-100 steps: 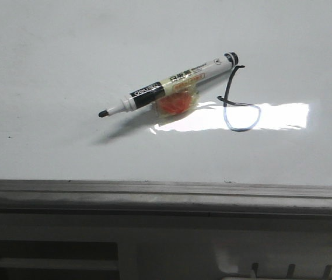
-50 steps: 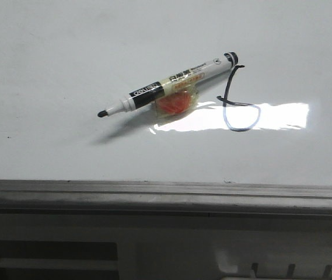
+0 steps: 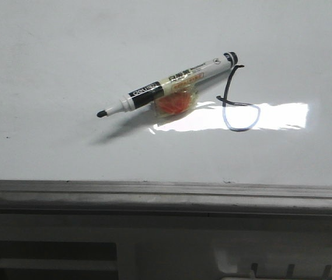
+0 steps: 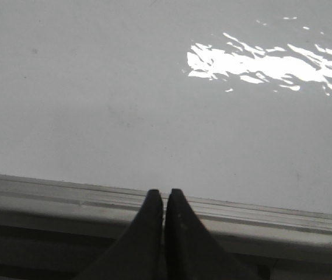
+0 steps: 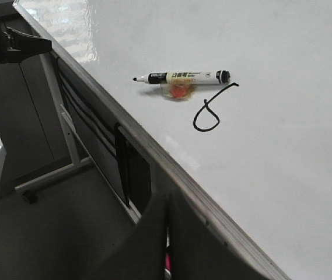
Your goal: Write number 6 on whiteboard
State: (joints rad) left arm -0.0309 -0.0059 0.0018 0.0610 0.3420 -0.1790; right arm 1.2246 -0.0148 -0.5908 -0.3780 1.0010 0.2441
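A black hand-drawn number 6 (image 3: 237, 105) (image 5: 208, 114) stands on the glossy whiteboard (image 3: 66, 70) (image 4: 125, 105) (image 5: 282, 116). Just left of it lies a white-and-black marker pen (image 3: 168, 84) (image 5: 180, 76), uncapped, propped on an orange lump wrapped in clear tape (image 3: 174, 104). Neither gripper appears in the front view. My left gripper (image 4: 164, 195) is shut and empty over the board's grey rim (image 4: 66, 195). My right gripper (image 5: 167, 201) is shut and empty beside the rim (image 5: 154, 149), well away from the pen.
A bright glare patch (image 3: 271, 115) lies across the board by the 6. Below the board's near rim (image 3: 166, 195) sits a grey frame with slots. In the right wrist view, a metal stand leg (image 5: 49, 175) and floor lie beside the board's edge.
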